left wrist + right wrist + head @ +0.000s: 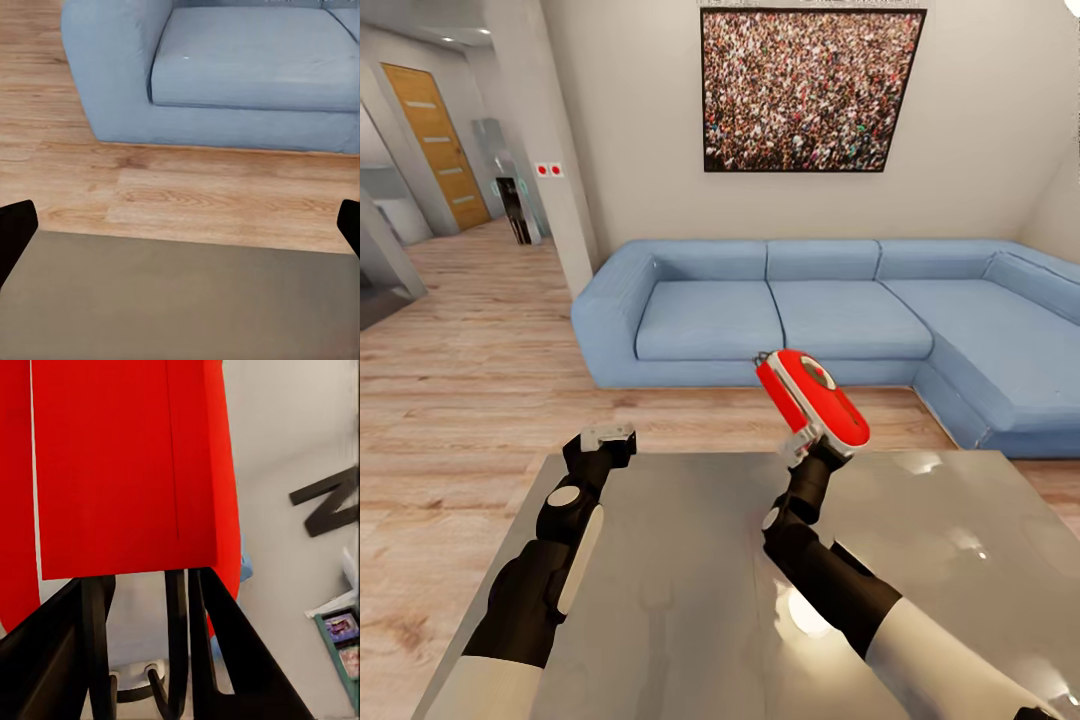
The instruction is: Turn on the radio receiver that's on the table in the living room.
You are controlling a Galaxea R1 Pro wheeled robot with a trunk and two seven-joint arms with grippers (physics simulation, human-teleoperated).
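At the centre of the head view our right gripper pinches the radio receiver by its lower end and holds it tilted in the air above the far edge of the table, with the blue sofa behind it. In the right wrist view the red body sits between our dark fingers. Our left gripper hovers at the table's far left edge, its fingertips spread wide apart with wood floor between them.

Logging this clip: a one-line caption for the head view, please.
Right gripper holds the red radio receiver tilted above the grey table, facing the blue sofa.
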